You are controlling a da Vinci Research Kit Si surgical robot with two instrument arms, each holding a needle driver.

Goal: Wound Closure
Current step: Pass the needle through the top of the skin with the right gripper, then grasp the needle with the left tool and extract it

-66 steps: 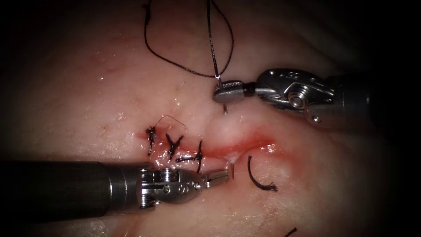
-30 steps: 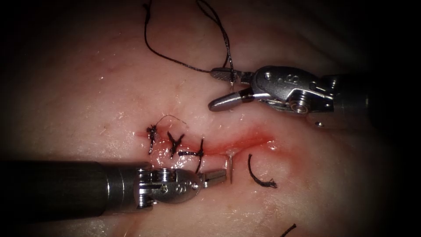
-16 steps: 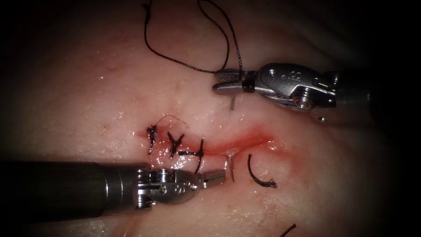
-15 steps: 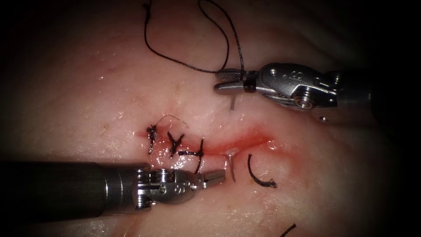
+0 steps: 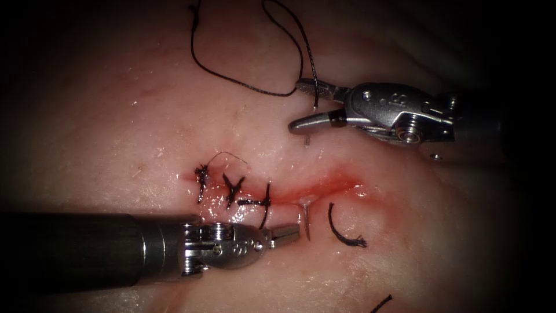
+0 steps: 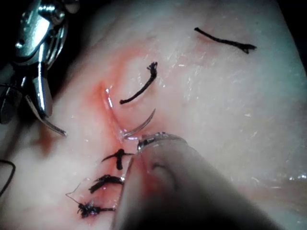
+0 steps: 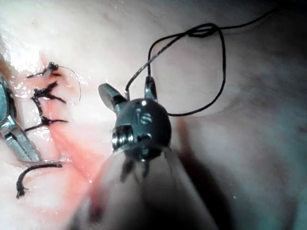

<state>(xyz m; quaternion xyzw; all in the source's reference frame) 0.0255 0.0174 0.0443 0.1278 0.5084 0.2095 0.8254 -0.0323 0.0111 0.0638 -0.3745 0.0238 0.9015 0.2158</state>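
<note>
Gripping: left tool (image 5: pixel 288 232), below the cut (image 5: pixel 313 188), jaws closed beside the needle's emerging tip; whether they clamp it cannot be told
Right tool (image 5: pixel 307 105): above the cut, jaws spread apart, holding nothing; thread (image 5: pixel 243 84) hangs across its upper jaw
Needle (image 5: pixel 306 223): buried in the tissue (image 5: pixel 116 127); tip out below the cut, tail end poking out above, under the right tool
Stitches (image 5: pixel 231 191): three dark knots close the cut's left part
Cut end of thread (image 5: pixel 343 233): loose, just right of the needle tip
Red fluid (image 5: pixel 333 184): along the open cut
</note>
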